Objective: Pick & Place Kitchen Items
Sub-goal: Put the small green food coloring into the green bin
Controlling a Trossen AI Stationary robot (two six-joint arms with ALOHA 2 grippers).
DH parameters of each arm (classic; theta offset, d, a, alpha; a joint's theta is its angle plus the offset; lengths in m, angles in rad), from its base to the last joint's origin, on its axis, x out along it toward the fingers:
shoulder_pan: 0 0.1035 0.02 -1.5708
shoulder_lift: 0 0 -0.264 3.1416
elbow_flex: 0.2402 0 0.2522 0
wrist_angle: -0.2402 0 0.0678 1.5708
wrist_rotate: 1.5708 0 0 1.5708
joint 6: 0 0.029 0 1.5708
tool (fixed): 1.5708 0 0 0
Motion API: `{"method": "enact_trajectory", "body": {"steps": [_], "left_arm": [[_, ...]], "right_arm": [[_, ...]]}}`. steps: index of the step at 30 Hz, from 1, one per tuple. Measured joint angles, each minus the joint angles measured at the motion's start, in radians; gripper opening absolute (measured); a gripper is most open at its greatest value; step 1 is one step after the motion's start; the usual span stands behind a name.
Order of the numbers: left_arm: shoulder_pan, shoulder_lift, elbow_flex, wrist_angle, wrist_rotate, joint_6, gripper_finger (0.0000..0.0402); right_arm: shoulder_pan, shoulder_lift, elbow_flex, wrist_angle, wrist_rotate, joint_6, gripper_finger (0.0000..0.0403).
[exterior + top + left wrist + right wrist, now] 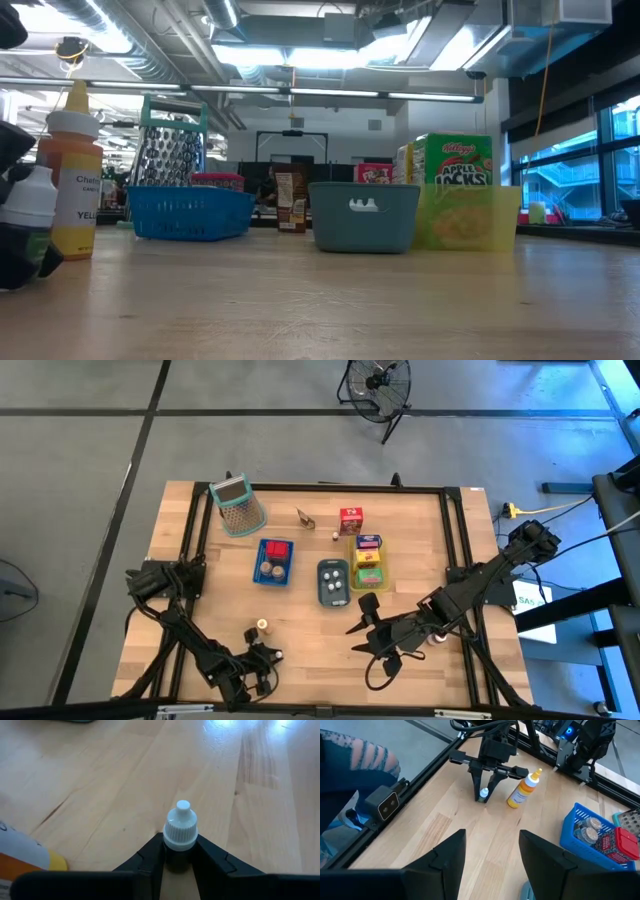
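A small bottle with a white ribbed cap (180, 826) sits between the fingers of my left gripper (266, 655) near the table's front edge, left of the middle. The gripper is shut on it. A yellow squeeze bottle (522, 792) stands upright on its base just beside it, untouched. My right gripper (492, 855) hangs open above the table's front right part, with nothing between its fingers. Cartons fill the yellow tray (368, 563), and a red carton (350, 520) stands on the table behind it. My left gripper pinches the small bottle between its two fingers, on the dark body just under the white cap (178, 856). The fingers (476, 790) slant down at it from the table's near left. The bottle stays upright, cap up. I cannot tell whether its base touches the table.
A blue tray (273, 561) and a grey-blue tray (333, 582) sit mid-table, with a green-rimmed mesh grater (238, 505) at the far left. A small brown piece (305, 518) lies at the back. A person's leg in ripped jeans shows beyond the front edge.
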Motion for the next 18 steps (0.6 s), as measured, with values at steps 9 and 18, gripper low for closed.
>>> {"method": "enact_trajectory", "body": {"steps": [9, 18], "left_arm": [[0.0, -0.023, 0.001, -0.013, 0.012, -0.012, 0.0081], [-0.001, -0.05, 0.001, -0.009, 0.046, -0.012, 0.0081]], "right_arm": [[-0.001, 0.0, 0.0, 0.0, 0.001, 0.0, 0.0185], [-0.001, 0.0, 0.0, 0.001, 0.0, 0.027, 0.0185]]}}
